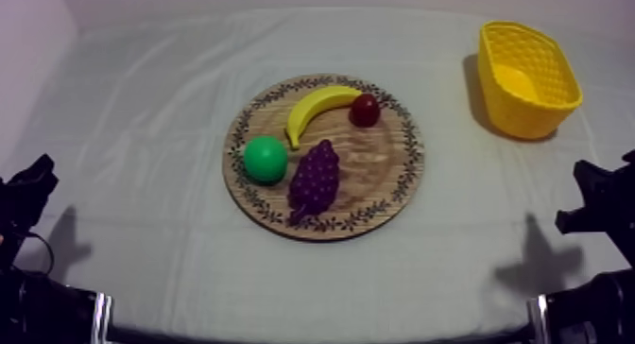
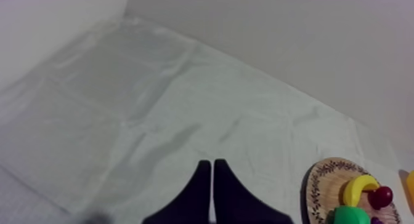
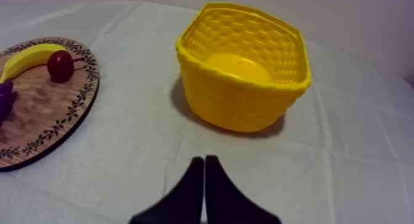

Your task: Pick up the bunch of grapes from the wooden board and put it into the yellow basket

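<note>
The purple bunch of grapes [image 1: 314,178] lies on the front half of the round wooden board [image 1: 378,168] in the middle of the table. The yellow basket [image 1: 524,111] stands empty at the far right. My left gripper [image 2: 212,168] rests low at the table's left side, fingers together as a narrow wedge, far from the board [image 2: 320,183]. My right gripper [image 3: 204,164] is shut on nothing too, pointing at the basket [image 3: 234,103] just ahead of it. An edge of the grapes [image 3: 5,97] shows on the board [image 3: 37,109].
Also on the board are a banana [image 1: 317,107], a small red fruit [image 1: 365,110] and a round green fruit [image 1: 266,159]. Open cloth lies between board and basket and along the front edge.
</note>
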